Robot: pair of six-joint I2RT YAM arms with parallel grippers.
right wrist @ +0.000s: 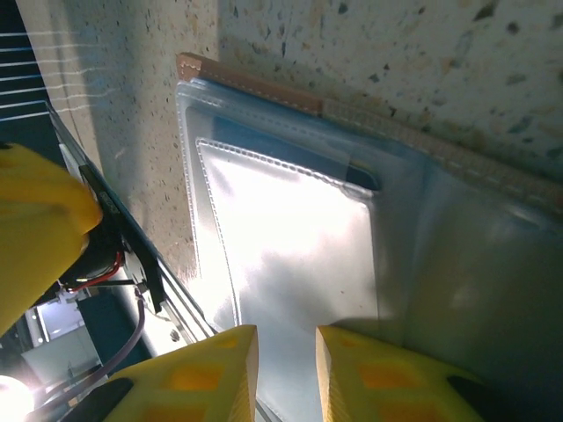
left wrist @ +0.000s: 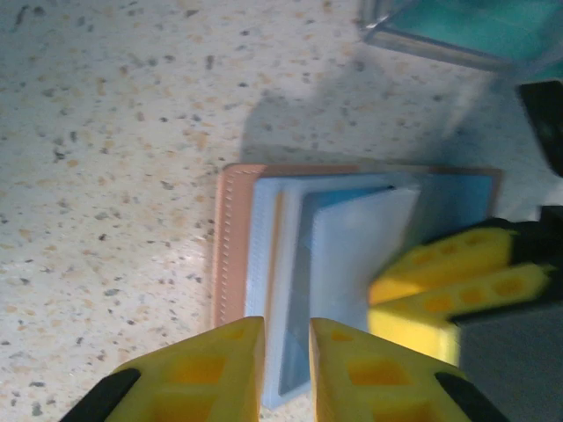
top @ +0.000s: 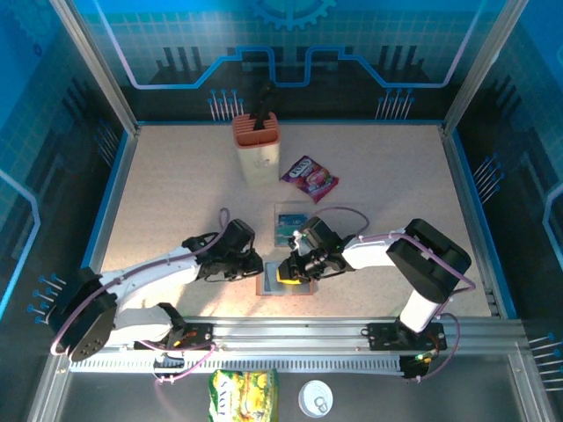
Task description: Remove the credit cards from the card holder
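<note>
the card holder (top: 271, 289) lies spread open and flat on the table (top: 176, 202), near the front edge between the two arms, its clear sleeves (left wrist: 352, 255) facing up. its long axis runs left to right, with the salmon stitched edge toward the left arm. the left gripper (left wrist: 286, 327) sits over its near edge, jaws a narrow slit apart. the right gripper (right wrist: 286, 332) has a sleeve running between nearly closed fingers; whether it pinches cannot be told.
</note>
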